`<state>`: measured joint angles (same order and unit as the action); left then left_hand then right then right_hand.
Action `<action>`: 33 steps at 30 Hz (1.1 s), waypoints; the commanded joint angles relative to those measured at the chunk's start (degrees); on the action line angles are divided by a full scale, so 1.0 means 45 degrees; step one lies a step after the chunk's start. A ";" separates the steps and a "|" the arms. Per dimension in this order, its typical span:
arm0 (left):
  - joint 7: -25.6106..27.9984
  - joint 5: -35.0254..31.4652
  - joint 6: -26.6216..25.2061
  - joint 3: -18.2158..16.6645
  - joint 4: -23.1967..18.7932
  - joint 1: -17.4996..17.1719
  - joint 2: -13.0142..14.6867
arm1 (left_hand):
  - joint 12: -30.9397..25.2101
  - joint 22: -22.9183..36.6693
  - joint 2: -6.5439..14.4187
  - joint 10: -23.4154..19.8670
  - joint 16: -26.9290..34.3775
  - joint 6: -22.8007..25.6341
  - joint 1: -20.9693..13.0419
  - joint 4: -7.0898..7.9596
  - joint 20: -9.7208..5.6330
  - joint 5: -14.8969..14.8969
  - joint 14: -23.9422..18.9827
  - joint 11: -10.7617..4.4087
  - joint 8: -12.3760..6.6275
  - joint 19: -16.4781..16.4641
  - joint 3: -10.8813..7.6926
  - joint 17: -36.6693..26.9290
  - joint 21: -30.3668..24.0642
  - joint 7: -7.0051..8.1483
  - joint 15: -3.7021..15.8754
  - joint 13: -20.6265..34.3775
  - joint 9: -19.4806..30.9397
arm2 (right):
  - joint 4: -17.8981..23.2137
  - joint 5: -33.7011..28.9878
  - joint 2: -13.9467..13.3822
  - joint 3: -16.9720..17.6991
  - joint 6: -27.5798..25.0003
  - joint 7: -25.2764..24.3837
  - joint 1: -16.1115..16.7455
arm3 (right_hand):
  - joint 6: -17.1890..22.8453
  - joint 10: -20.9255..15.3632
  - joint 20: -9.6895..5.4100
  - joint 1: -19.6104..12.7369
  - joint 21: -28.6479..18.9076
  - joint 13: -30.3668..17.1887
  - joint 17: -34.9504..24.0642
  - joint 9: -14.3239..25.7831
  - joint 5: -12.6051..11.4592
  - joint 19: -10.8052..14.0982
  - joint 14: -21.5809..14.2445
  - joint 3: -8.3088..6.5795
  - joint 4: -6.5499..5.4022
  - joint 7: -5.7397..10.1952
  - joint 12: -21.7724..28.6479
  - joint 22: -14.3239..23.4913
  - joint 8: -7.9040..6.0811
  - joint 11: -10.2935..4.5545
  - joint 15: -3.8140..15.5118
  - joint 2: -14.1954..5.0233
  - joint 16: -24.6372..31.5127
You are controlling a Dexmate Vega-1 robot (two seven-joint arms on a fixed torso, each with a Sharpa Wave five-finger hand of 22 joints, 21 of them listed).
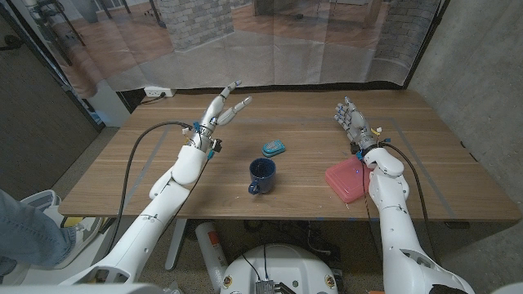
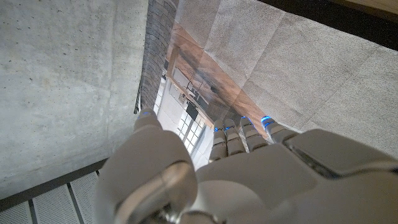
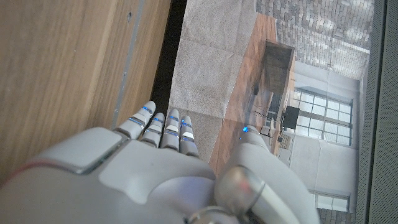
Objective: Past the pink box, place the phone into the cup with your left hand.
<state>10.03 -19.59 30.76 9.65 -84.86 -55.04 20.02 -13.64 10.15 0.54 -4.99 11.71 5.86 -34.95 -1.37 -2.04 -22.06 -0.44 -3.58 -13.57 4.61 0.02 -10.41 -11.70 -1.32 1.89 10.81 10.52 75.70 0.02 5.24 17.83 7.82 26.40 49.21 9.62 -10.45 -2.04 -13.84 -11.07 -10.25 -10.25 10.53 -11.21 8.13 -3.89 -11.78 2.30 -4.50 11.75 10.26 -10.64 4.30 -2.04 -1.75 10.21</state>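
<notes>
The left hand (image 1: 225, 107), fingers spread and holding nothing, hovers raised over the table, and the phone (image 1: 274, 148) lies to its right and nearer the robot, long axis roughly sideways, just behind the cup (image 1: 261, 175), closer to this hand than to the right hand (image 1: 353, 121).

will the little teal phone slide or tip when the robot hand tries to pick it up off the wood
The small teal rounded phone lies flat and low, so tipping seems unlikely. On the smooth wooden table it may skid if nudged. It looks rigid and probably light.
</notes>
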 commanded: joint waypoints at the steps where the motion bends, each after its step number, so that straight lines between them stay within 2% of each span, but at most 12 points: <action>1: 0.0308 -0.0808 -0.0554 0.0356 -0.0362 0.0014 0.0439 | 0.0021 -0.0007 -0.0023 -0.0103 -0.0028 0.0119 -0.0207 -0.0157 -0.0234 -0.0069 -0.0085 -0.0049 -0.0011 -0.0089 0.0009 -0.0011 -0.0047 0.0043 0.0088 0.0022 0.0054 | -0.0112 0.0058 0.0056 0.0041 0.0114 -0.0035 -0.0057 | 0.0115 -0.0066 -0.0248 -0.0024 -0.0100 -0.0041 -0.0030 0.0046 -0.0064 0.0071 -0.0151 0.0007 0.0084 0.0012 0.0030 0.0062 -0.0121 -0.0022 0.0007 -0.0147 0.0095; 19: 0.0517 -0.1807 -0.1329 0.0981 -0.0910 0.0207 0.0995 | 0.0078 -0.0010 -0.0043 -0.0165 -0.0051 0.0174 -0.0512 -0.0325 -0.0117 -0.0155 -0.0173 -0.0093 0.0041 -0.0224 -0.0023 -0.0010 -0.0046 0.0107 0.0139 0.0027 0.0059 | -0.0479 0.0140 0.0051 0.0124 0.0253 -0.0030 -0.0276 | 0.0136 -0.0068 -0.0242 -0.0013 -0.0096 -0.0041 -0.0031 0.0046 -0.0062 0.0058 -0.0156 0.0019 0.0110 0.0036 0.0028 0.0063 -0.0123 -0.0020 -0.0023 -0.0159 0.0091; 24: 0.0788 -0.2482 -0.1679 0.1169 -0.1129 0.0261 0.1191 | 0.0095 -0.0010 -0.0052 -0.0170 -0.0066 0.0176 -0.0587 -0.0367 -0.0143 -0.0175 -0.0172 -0.0120 0.0058 -0.0221 -0.0028 -0.0010 -0.0032 0.0125 0.0143 0.0028 0.0060 | -0.0617 0.0118 0.0068 0.0140 0.0303 -0.0081 -0.0367 | 0.0142 -0.0049 -0.0235 -0.0007 -0.0097 -0.0041 -0.0032 0.0046 -0.0061 0.0059 -0.0157 0.0023 0.0116 0.0041 0.0020 0.0064 -0.0124 -0.0019 -0.0019 -0.0161 0.0091; 33: 0.0827 -0.2509 -0.1874 0.1346 -0.1232 0.0317 0.1378 | 0.0117 -0.0010 -0.0065 -0.0195 -0.0078 0.0207 -0.0706 -0.0434 -0.0151 -0.0205 -0.0192 -0.0144 0.0074 -0.0221 -0.0037 -0.0012 -0.0013 0.0166 0.0163 0.0031 0.0063 | -0.0762 0.0121 0.0064 0.0154 0.0388 -0.0063 -0.0469 | 0.0128 -0.0069 -0.0229 0.0000 -0.0097 -0.0041 -0.0032 0.0047 -0.0059 0.0057 -0.0160 0.0030 0.0127 0.0046 0.0027 0.0064 -0.0116 -0.0021 0.0006 -0.0163 0.0090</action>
<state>12.94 -28.97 24.22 14.56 -89.38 -53.93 25.05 -13.29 10.15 0.21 -5.61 11.39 6.48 -37.40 -2.94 -2.04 -22.69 -0.98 -4.19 -13.28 4.02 -0.15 -10.41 -11.70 -0.69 1.73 10.80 10.52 73.24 0.52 5.50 18.37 9.13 26.14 47.74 9.83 -10.44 -2.04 -13.60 -11.07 -10.25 -10.25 10.53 -11.21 8.13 -3.89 -11.54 2.53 -4.30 11.75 10.26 -10.64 4.31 -2.04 -1.99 10.21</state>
